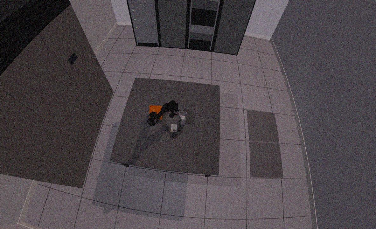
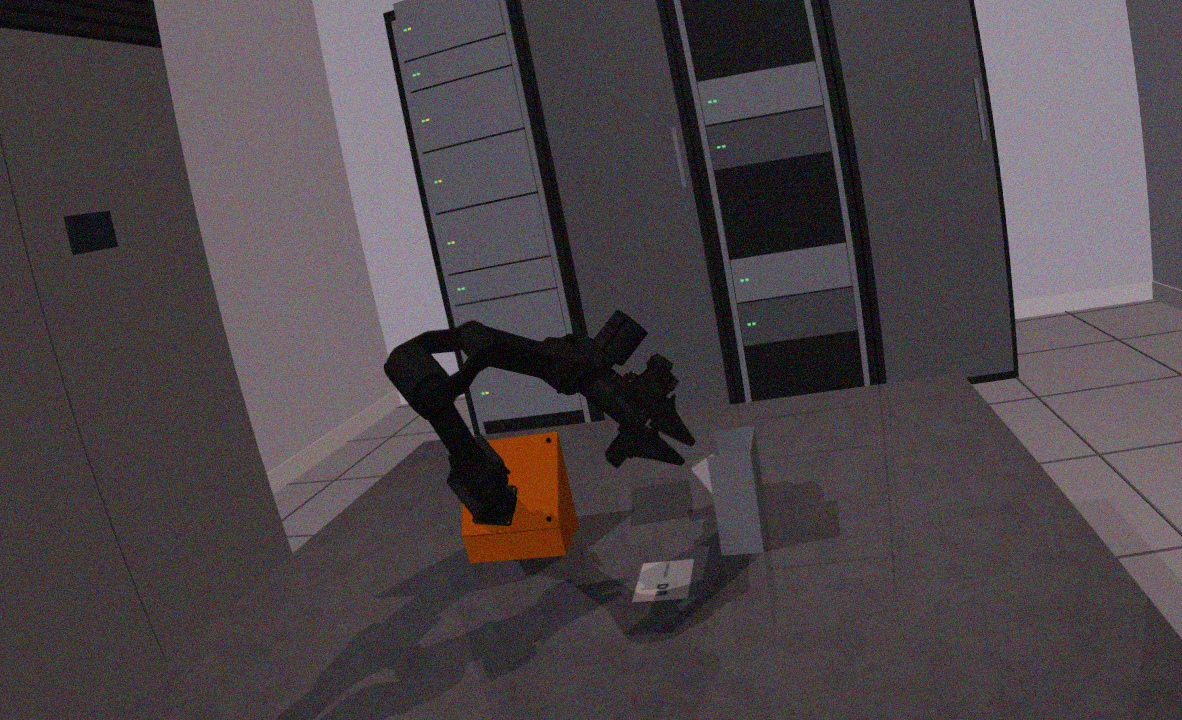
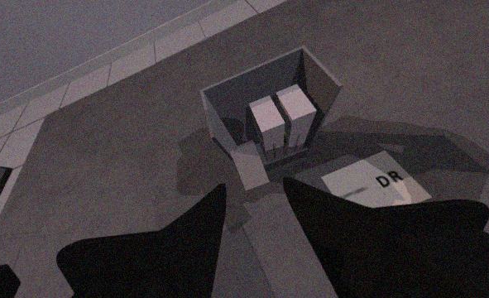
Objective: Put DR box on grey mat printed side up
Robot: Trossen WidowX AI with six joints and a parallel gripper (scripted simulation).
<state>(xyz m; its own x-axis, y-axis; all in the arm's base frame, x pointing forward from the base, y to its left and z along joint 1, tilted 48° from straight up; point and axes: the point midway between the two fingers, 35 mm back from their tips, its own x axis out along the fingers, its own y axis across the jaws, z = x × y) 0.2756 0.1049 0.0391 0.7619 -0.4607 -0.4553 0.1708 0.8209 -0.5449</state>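
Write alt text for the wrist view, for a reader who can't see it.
A white box lies with its printed "DR" facing up, at right, partly hidden by the open black tool. Beyond, two pale boxes stand side by side in a grey bin.

Counter (image 1: 195,150): frame centre
Orange block (image 1: 155,108): on it, centre-left
Arm (image 1: 164,108): right of block's centre
Racks (image 1: 172,25): top
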